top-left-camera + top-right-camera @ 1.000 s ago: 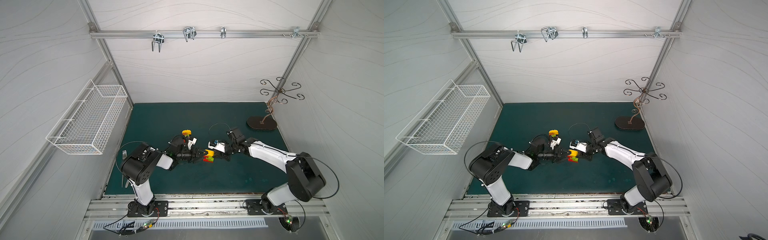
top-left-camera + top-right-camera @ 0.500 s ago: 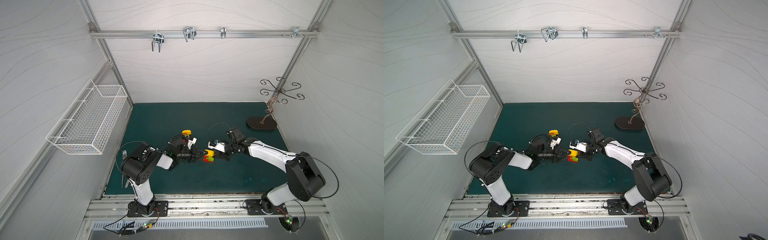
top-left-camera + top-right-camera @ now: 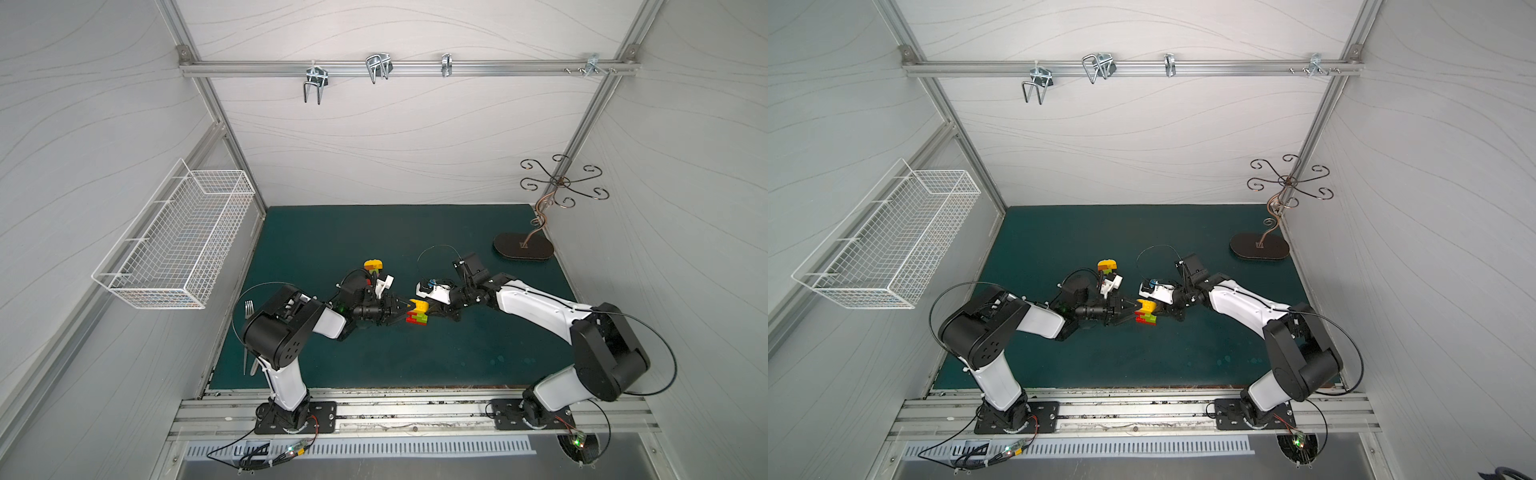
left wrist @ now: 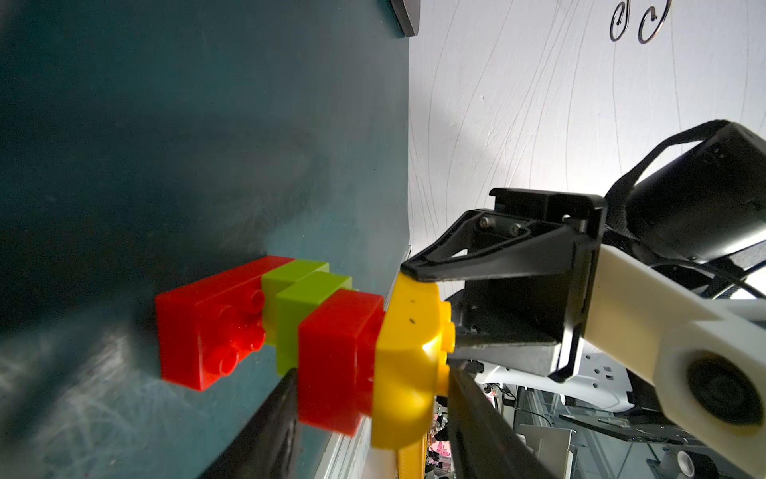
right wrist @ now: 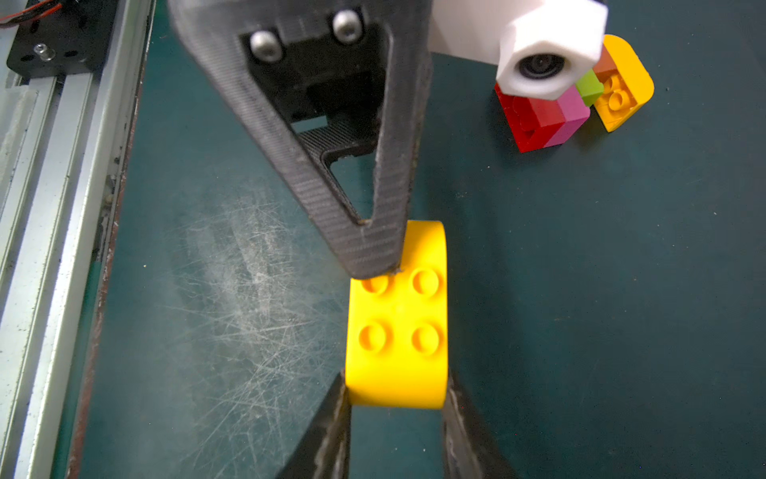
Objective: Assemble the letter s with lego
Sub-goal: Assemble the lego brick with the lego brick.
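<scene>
Pressure building: we're narrowing the left gripper (image 4: 373, 373) around the lego stack (image 4: 290, 319), hold unclear, while the right gripper (image 5: 396, 379) is clamping the yellow brick (image 5: 398, 323), likely seating it there.

No legible text or labels.

Stack of red, lime and yellow studded plastic bricks (image 3: 417, 318) on dark green mat (image 3: 316, 232) near its centre, between left gripper (image 3: 407, 313) and right gripper (image 3: 431, 311), smaller multicoloured brick cluster (image 3: 372, 266) just behind left gripper
</scene>
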